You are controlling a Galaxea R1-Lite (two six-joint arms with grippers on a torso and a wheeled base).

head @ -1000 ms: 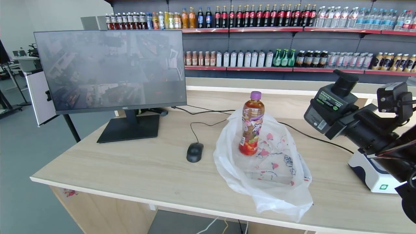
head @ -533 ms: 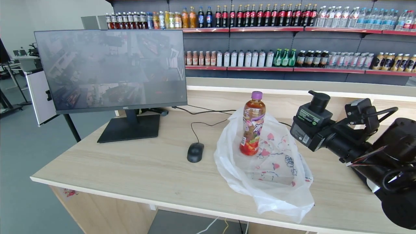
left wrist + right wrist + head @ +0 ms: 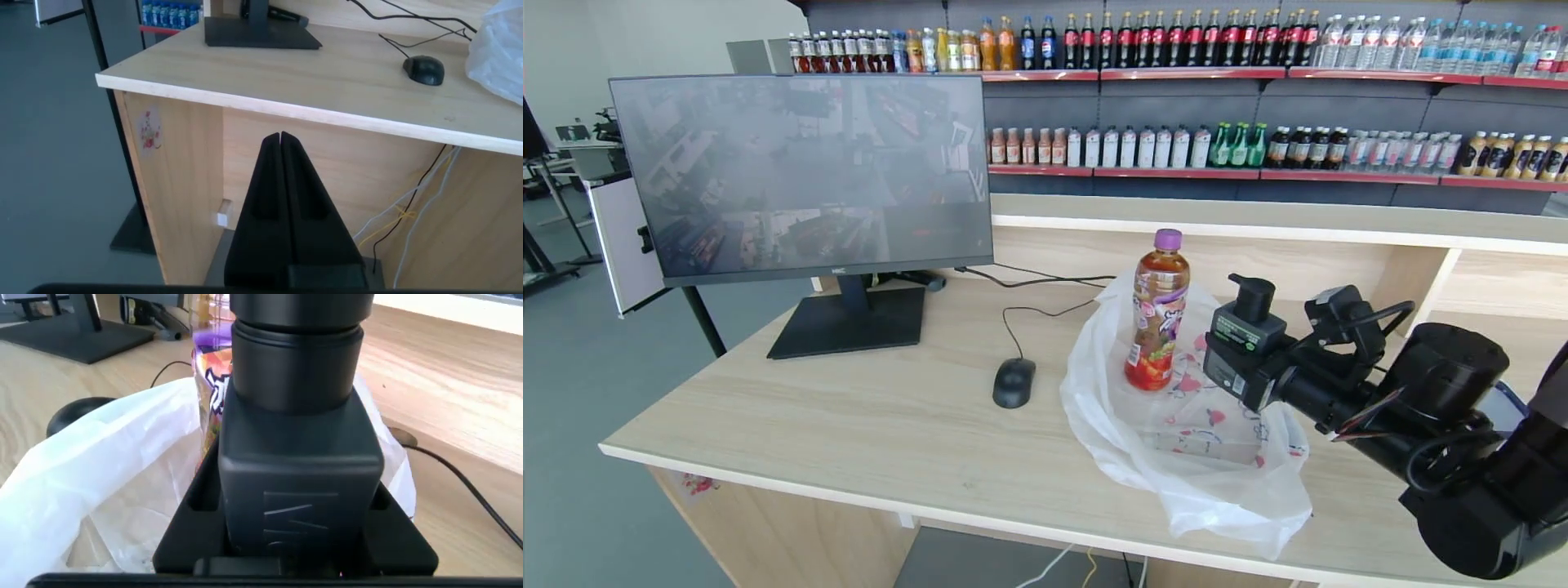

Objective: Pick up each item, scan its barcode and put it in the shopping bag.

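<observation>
Gripping black bottle, right claw point(image 3: 1286, 382) over bag point(image 3: 1217, 482) beside bottle point(image 3: 1158, 310) | left claw point(image 3: 282, 143) closed below tabletop point(image 3: 245, 77)

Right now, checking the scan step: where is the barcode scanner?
Head view, right side: the barcode scanner is on the table, mostly hidden behind the right arm.

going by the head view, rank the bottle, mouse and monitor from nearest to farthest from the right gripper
1. bottle: upright, just to the left of the right gripper, which holds a black bottle.
2. mouse: farther left, beyond the bottle.
3. monitor: farthest, at the back left.
</observation>
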